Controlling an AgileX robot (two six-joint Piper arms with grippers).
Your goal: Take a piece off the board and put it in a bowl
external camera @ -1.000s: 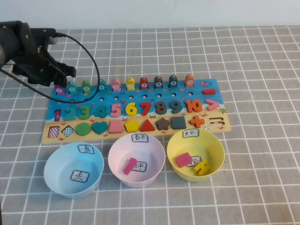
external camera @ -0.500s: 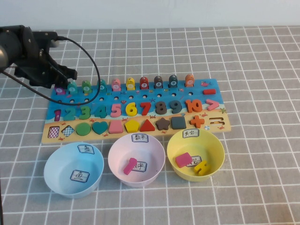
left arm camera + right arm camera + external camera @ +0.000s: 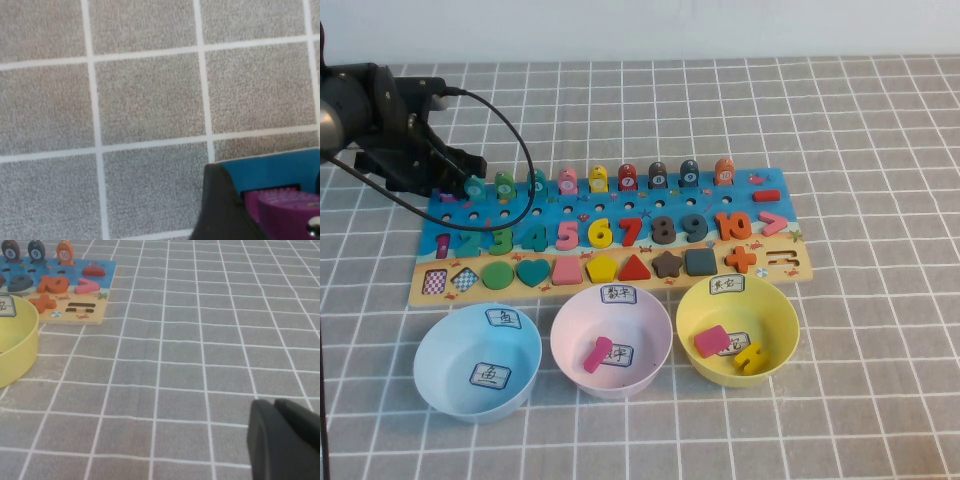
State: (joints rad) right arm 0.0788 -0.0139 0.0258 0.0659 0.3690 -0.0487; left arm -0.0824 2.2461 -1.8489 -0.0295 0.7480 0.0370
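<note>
The board (image 3: 756, 201) lies across the middle of the table, with fish pieces along its far edge. My left gripper (image 3: 448, 184) is down over the board's far-left end and hides the magenta-purple fish piece in the high view. In the left wrist view the piece (image 3: 287, 212) sits on the blue board (image 3: 270, 170) between the open jaws of the left gripper (image 3: 270, 200), with one dark finger (image 3: 220, 210) close beside it. The light blue bowl (image 3: 428, 345) stands empty in front of the board's left end. My right gripper (image 3: 275, 407) is shut, above bare cloth to the right of the board.
A teal-green fish (image 3: 474, 184) stands right beside the left gripper. A pink bowl (image 3: 565, 325) holds a pink piece, and a yellow bowl (image 3: 788, 335) holds pink and yellow pieces. The left arm's cable (image 3: 520, 150) arcs over the board's left part. Grey checked cloth covers the table.
My left gripper has moved a little down over the purple fish, which showed before and is now covered in the high view.
</note>
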